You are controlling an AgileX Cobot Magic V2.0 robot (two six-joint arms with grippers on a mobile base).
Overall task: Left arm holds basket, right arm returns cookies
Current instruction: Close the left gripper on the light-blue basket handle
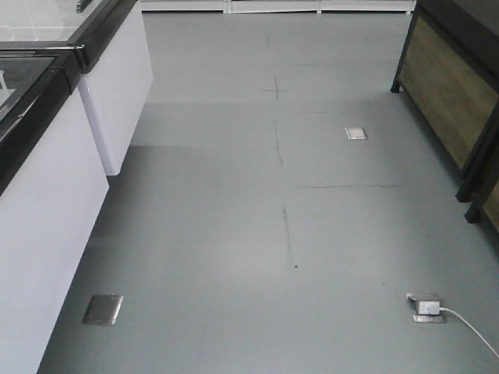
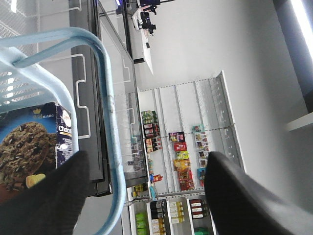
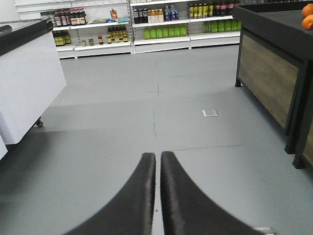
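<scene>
- Fingers [image 2: 44,196] of your left gripper [image 2: 146,155], black and wedge-shaped, are standing wide apart and clamping nothing.
- A hoop handle [image 2: 105,98] of the light blue slotted plastic basket [image 2: 10,83] is running down through that gap, just beside the finger at the lower left of the left wrist view. You cannot tell whether it is touching that finger.
- The dark navy rectangular cookies carton [image 2: 34,142], showing a chocolate cookie picture, is sitting inside the basket. It is lying just behind that same finger, which is hiding its lower part.
- Your right gripper [image 3: 158,155] is holding its two black fingers nearly together, leaving only a thin slit with nothing in it.
- It is pointing out over the grey floor [image 3: 98,147] toward white store shelves [image 3: 161,32] carrying bottles.
- A white chest freezer [image 3: 29,83] is standing to one side of it, and a black stand with wood-look panels [image 3: 269,83] to the other.
- The front view is showing you grey floor, white cabinets [image 1: 47,218] and metal floor sockets [image 1: 103,308].
</scene>
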